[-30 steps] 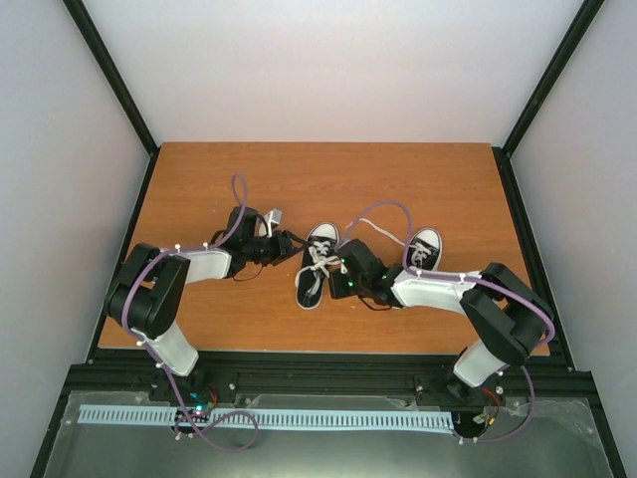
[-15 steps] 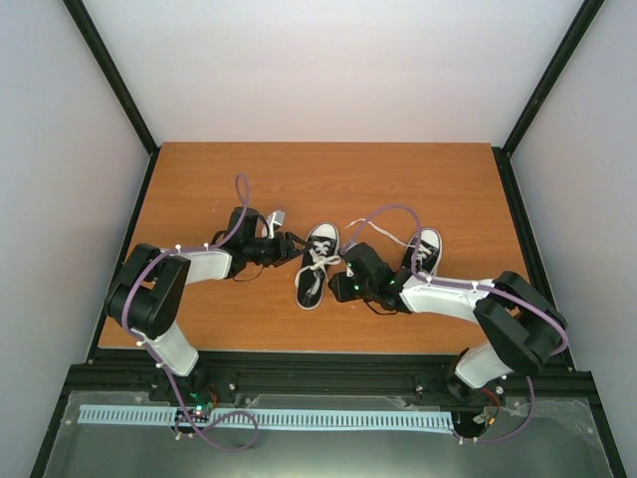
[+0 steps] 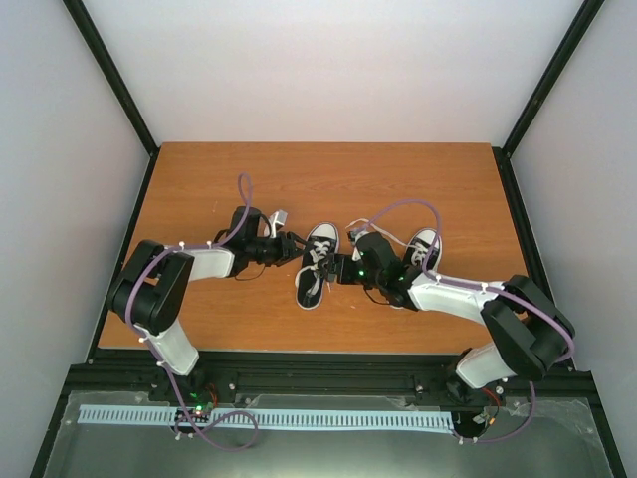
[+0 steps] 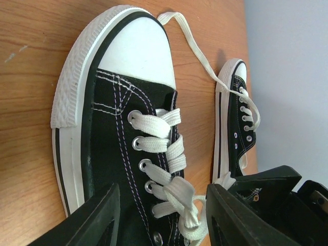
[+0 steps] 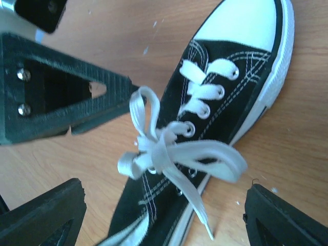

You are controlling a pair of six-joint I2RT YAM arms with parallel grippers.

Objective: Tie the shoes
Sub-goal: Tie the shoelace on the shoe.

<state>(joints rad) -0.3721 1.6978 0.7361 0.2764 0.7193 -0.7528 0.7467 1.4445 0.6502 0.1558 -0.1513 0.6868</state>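
Straddling the laces (image 5: pixel 164 148) of the left-hand shoe (image 3: pixel 313 267), midway across the table (image 3: pixel 199 179), the left gripper (image 4: pixel 163 189) is standing half open, clamping nothing I can see. The right gripper (image 5: pixel 165 195) is hovering over the same shoe, jaws wide, empty. The right-hand shoe (image 3: pixel 428 242) is lying off to its right, its lace (image 4: pixel 195 48) trailing loose.

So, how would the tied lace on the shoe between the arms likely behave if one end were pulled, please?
The lace looks flat and floppy, its loops sagging over the shoe, so it would probably drape rather than hold shape. The bow looks loose, so a tug may undo it. The shoe seems light and might slide on the smooth table first.
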